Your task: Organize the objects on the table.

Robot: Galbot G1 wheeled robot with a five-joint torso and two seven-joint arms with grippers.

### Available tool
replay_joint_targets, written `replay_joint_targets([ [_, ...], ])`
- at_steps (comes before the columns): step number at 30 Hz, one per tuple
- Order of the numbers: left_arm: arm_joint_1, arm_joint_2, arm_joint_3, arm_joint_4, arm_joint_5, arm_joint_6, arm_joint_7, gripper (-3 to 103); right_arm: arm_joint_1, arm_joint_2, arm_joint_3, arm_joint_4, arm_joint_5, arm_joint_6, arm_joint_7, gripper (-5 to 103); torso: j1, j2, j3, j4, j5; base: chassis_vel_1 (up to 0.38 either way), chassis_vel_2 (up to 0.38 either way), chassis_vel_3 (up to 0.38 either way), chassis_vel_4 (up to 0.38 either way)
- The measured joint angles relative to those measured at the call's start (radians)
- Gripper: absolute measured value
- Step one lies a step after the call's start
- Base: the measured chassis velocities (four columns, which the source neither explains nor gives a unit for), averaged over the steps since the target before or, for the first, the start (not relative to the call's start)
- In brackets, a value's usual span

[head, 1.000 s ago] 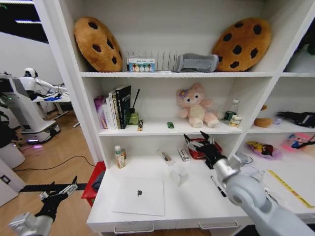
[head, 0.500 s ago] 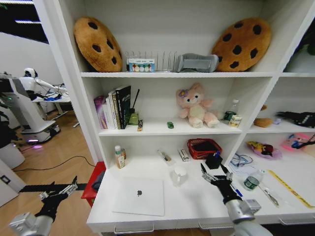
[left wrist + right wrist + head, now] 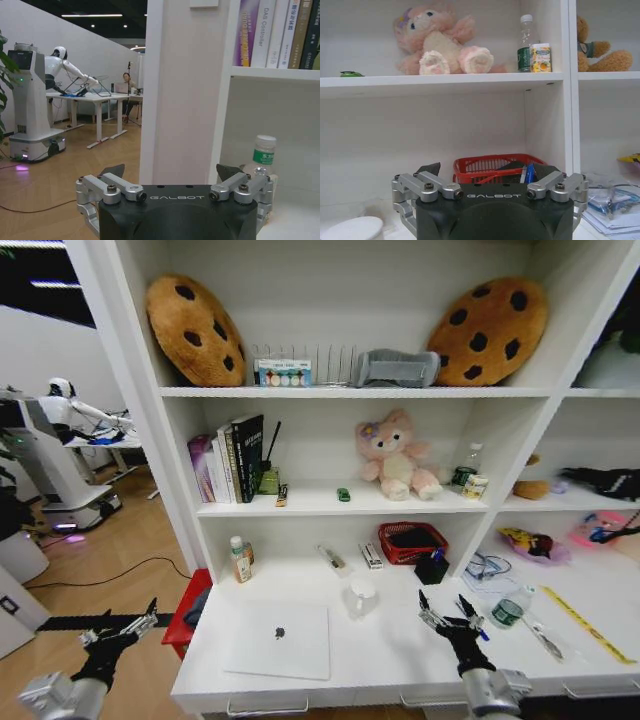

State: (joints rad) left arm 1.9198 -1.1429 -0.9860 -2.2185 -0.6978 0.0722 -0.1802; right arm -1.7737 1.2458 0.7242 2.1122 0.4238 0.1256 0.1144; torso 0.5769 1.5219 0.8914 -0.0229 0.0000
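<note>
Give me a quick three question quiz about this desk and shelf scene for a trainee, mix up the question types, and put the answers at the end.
1. True or false: the laptop on the table is closed.
2. Multiple choice: the toy car sits A) in the red basket, B) on the shelf beside the pink bear, C) on the laptop.
3. Which gripper hangs over the table with fingers spread, and where is the other one?

Key: 1. True. 2. B. 3. The right gripper; the left gripper is off the table's left end, above the floor.
</note>
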Motion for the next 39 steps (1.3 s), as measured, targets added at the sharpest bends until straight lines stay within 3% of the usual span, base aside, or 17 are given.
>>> replay_joint_targets([
  [9, 0.0, 0.0, 0.0, 0.0, 0.0, 0.0, 0.0, 100, 0.01, -0.015, -0.025, -0.004, 0.002, -0.01, 0.008, 100, 0.0, 0.0, 0.0, 0.0002, 0.0003, -0.223, -0.232, 0.233, 0.223],
  [18, 0.0, 0.0, 0.0, 0.0, 0.0, 0.0, 0.001, 100, 0.012, -0.032, -0.071, 0.009, -0.061, -0.027, 0.023, 100, 0.0, 0.0, 0.0, 0.0002, 0.0007, -0.193, -0.219, 0.193, 0.185],
  [21, 0.0, 0.0, 0.0, 0.0, 0.0, 0.0, 0.001, 100, 0.032, -0.099, -0.121, 0.032, -0.055, -0.167, 0.1, 100, 0.0, 0.0, 0.0, -0.0004, 0.0001, -0.008, -0.012, 0.012, -0.011],
  [26, 0.0, 0.0, 0.0, 0.0, 0.0, 0.0, 0.0, 100, 0.068, -0.171, -0.159, 0.052, -0.028, -0.268, 0.181, 100, 0.0, 0.0, 0.0, -0.0001, -0.0005, 0.051, 0.08, -0.05, -0.05],
  [29, 0.0, 0.0, 0.0, 0.0, 0.0, 0.0, 0.0, 100, 0.097, -0.215, -0.176, 0.066, 0.03, -0.328, 0.206, 100, 0.0, 0.0, 0.0, 0.0004, -0.0002, 0.02, 0.028, -0.017, -0.011],
  [31, 0.0, 0.0, 0.0, 0.0, 0.0, 0.0, 0.0, 100, 0.135, -0.258, -0.19, 0.08, 0.117, -0.403, 0.243, 100, 0.0, 0.0, 0.0, 0.0, 0.0001, 0.0, 0.0, 0.0, 0.0],
  [32, 0.0, 0.0, 0.0, 0.0, 0.0, 0.0, 0.0, 100, 0.135, -0.258, -0.19, 0.08, 0.117, -0.403, 0.243, 100, 0.0, 0.0, 0.0, 0.0, 0.0001, 0.0, 0.0, 0.0, 0.0],
  [34, 0.0, 0.0, 0.0, 0.0, 0.0, 0.0, 0.0, 100, 0.192, -0.318, -0.195, 0.102, 0.286, -0.53, 0.288, 100, 0.0, 0.0, 0.0, 0.0001, 0.0001, -0.01, -0.026, 0.006, 0.005],
  [35, 0.0, 0.0, 0.0, 0.0, 0.0, 0.0, 0.0, 100, 0.192, -0.318, -0.195, 0.102, 0.286, -0.53, 0.288, 100, 0.0, 0.0, 0.0, 0.0001, 0.0001, -0.02, -0.052, 0.013, 0.01],
  [38, 0.0, 0.0, 0.0, 0.0, 0.0, 0.0, 0.0, 100, 0.312, -0.398, -0.204, 0.11, 0.608, -0.755, 0.376, 100, 0.0, 0.0, 0.0, -0.0001, 0.0, -0.01, -0.017, 0.009, 0.008],
  [39, 0.0, 0.0, 0.0, 0.0, 0.0, 0.0, 0.0, 100, 0.346, -0.409, -0.213, 0.092, 0.662, -0.794, 0.385, 100, 0.0, 0.0, 0.0, 0.0, 0.0002, 0.0, 0.0, 0.0, 0.0],
])
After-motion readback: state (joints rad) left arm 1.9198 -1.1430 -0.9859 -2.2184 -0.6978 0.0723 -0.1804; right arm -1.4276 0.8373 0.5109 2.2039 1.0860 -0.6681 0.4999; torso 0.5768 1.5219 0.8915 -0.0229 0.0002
